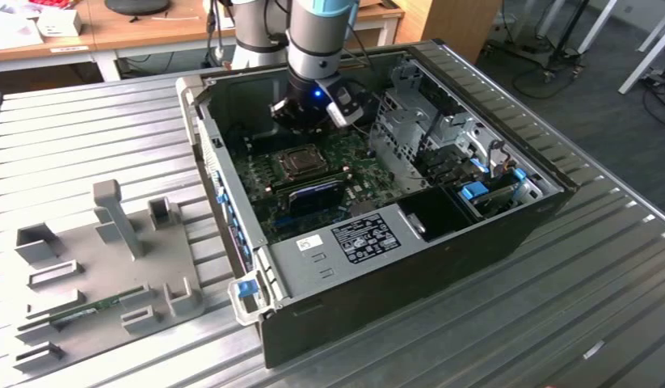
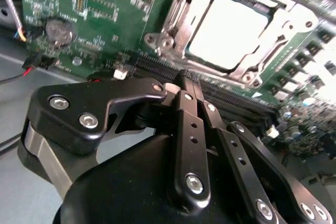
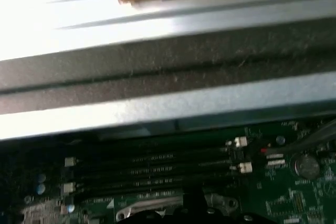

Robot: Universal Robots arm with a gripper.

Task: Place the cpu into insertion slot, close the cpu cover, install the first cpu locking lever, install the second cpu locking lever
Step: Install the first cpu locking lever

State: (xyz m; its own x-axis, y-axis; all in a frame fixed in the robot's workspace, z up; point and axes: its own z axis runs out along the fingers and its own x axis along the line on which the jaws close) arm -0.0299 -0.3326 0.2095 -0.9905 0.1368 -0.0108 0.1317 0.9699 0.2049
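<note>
Open computer case lying on its side on a ribbed metal table, with the green board exposed inside. The arm reaches down into the case near its far wall, and the gripper hangs just above the board, beside the slot on the side toward that wall.

In the second wrist view the gripper has its two black fingers pressed together with nothing between them (clenched, empty). Their tips stand over the black memory slots that run along one edge of the slot.

The cpu sits in the slot, its pale top glaring in the light. The cover lies flat over it, its silver frame bordering the chip on all sides shown. Whether either locking lever is latched cannot be told.

A coin cell sits on the board near the corner, with coloured wires just beside the board's edge.

In the first wrist view the memory slots lie parallel to the case wall.

On the table, toward the exterior view's left, rests a grey fixture tray with upright blocks, close beside the case.
</note>
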